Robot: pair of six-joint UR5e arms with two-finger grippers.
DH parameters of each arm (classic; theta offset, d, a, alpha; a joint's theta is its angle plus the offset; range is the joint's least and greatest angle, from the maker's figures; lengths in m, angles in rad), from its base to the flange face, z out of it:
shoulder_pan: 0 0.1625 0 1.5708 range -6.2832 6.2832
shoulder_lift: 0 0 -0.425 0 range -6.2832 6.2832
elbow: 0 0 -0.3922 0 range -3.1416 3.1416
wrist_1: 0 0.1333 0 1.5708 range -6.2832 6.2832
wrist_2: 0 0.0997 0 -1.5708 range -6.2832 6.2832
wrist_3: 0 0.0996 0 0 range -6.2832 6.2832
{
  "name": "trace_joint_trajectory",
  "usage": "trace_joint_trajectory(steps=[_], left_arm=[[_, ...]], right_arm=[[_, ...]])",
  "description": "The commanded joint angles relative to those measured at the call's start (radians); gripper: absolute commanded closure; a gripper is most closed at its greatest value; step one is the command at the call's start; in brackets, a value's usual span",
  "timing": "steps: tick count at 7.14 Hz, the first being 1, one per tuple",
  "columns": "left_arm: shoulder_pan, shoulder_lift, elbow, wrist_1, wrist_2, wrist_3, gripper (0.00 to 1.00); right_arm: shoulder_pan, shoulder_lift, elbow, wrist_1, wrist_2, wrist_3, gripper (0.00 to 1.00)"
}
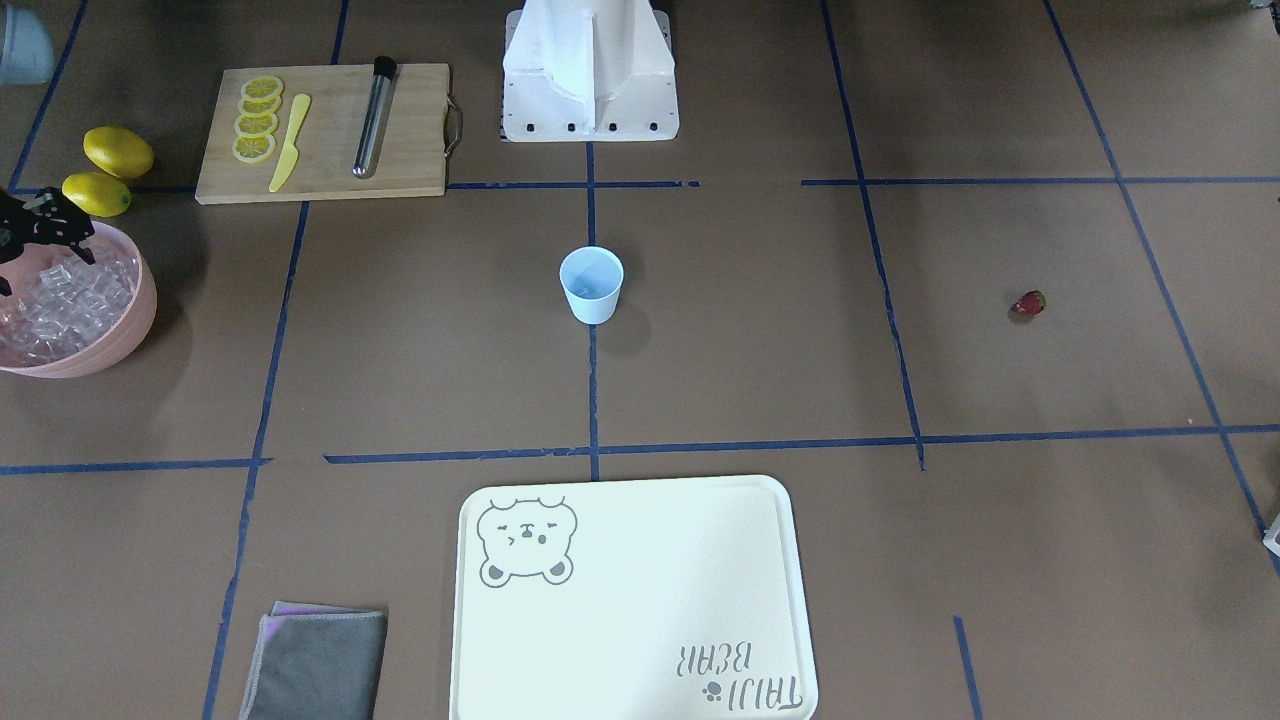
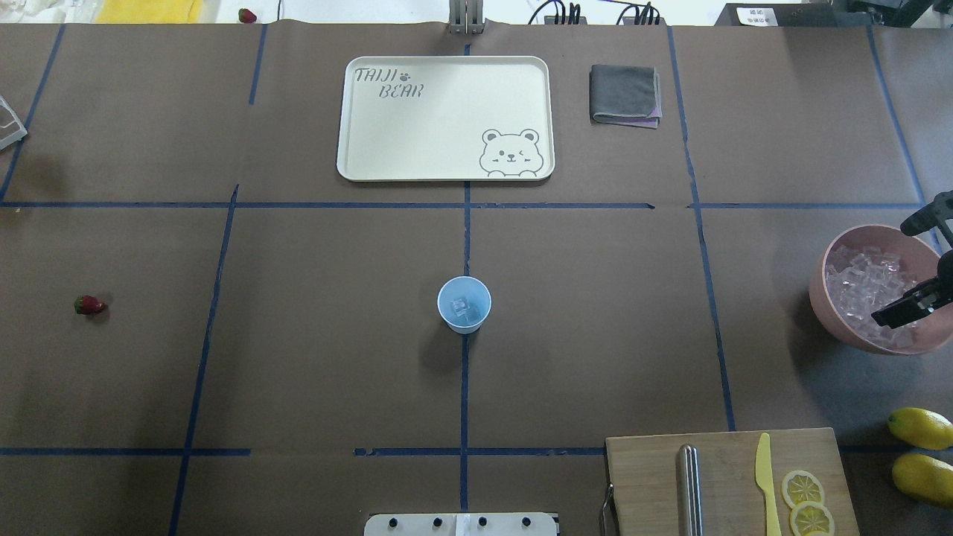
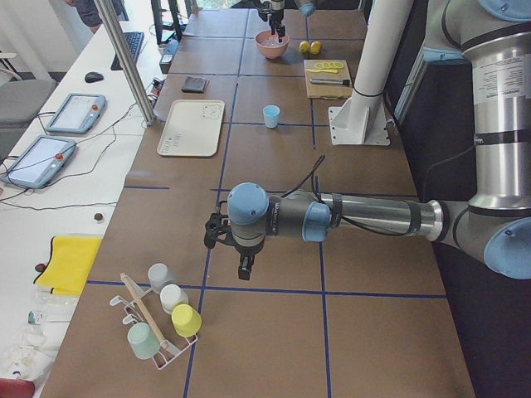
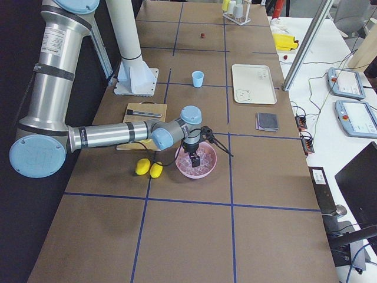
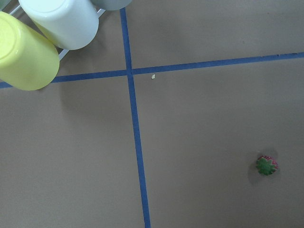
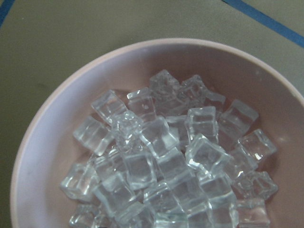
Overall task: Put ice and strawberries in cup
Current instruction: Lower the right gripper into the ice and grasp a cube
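The pale blue cup [image 2: 464, 304] stands upright at the table's middle with one ice cube [image 2: 461, 306] in it; it also shows in the front view [image 1: 591, 285]. Several more ice cubes [image 6: 166, 156] fill the pink bowl [image 2: 841, 257] at the robot's right. My right gripper [image 2: 890, 272] is open, its fingers spread wide just over the ice, holding nothing. The strawberry [image 2: 88, 304] lies alone on the table far left, also in the left wrist view [image 5: 266, 165]. My left gripper [image 3: 241, 251] hovers over the table near it; I cannot tell if it is open or shut.
A wooden board [image 2: 730, 484] with lemon slices, a yellow knife [image 2: 765, 484] and a metal rod [image 2: 689, 487] lies near the bowl, beside two lemons [image 2: 922, 428]. A cream tray [image 2: 445, 117] and grey cloth [image 2: 624, 95] lie at the far side. A cup rack [image 3: 162, 319] stands near my left arm.
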Motion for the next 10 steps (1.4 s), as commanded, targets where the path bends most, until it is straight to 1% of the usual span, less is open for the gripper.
trace_joint_trajectory(steps=[1, 2, 3, 6, 8, 9, 10], left_arm=[[0.0, 0.0, 0.001, 0.0, -0.001, 0.0, 0.0], [0.0, 0.0, 0.001, 0.0, -0.001, 0.0, 0.0], [0.0, 0.0, 0.001, 0.0, -0.001, 0.0, 0.0], [0.0, 0.0, 0.001, 0.0, -0.001, 0.0, 0.0], [0.0, 0.0, -0.001, 0.0, -0.001, 0.0, 0.0], [0.0, 0.0, -0.001, 0.0, -0.001, -0.002, 0.0], [0.0, 0.0, -0.001, 0.0, -0.001, 0.0, 0.0]], right_arm=[[-0.007, 0.001, 0.002, -0.003, 0.0, -0.002, 0.58], [-0.005, 0.0, 0.002, -0.003, 0.0, -0.002, 0.86], [-0.005, 0.0, 0.002, -0.003, -0.002, -0.006, 0.96], [-0.002, 0.0, 0.009, -0.003, 0.0, -0.011, 0.95], [0.013, 0.009, 0.052, -0.007, 0.005, 0.003, 0.95], [0.024, 0.015, 0.069, -0.009, 0.008, 0.046, 0.95], [0.026, 0.062, 0.075, -0.007, 0.008, 0.18, 0.95]])
